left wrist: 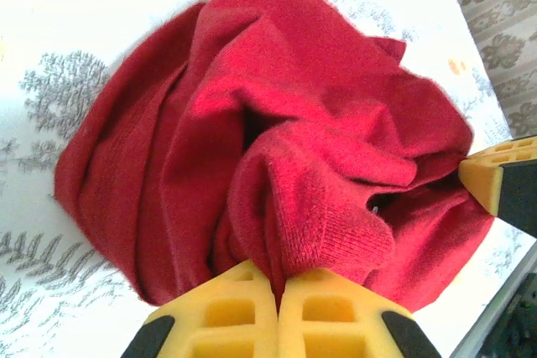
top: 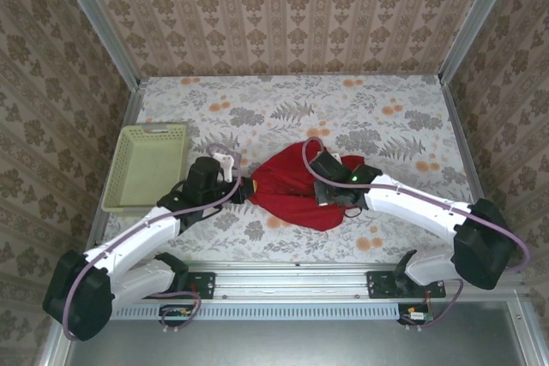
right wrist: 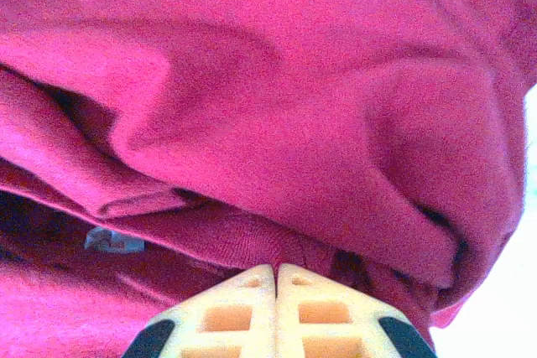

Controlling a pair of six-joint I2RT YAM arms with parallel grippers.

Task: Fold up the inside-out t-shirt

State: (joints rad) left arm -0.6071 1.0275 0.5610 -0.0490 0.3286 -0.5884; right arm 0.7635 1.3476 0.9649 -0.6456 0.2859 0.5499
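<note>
Pinching bunched t-shirt from left with left gripper and from right with right gripper, both pressed tight, probably to spread it.

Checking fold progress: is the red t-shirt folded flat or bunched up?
Bunched up. The red t-shirt lies as a crumpled heap, with loose ridges and deep creases throughout and no flat, squared edges.
</note>
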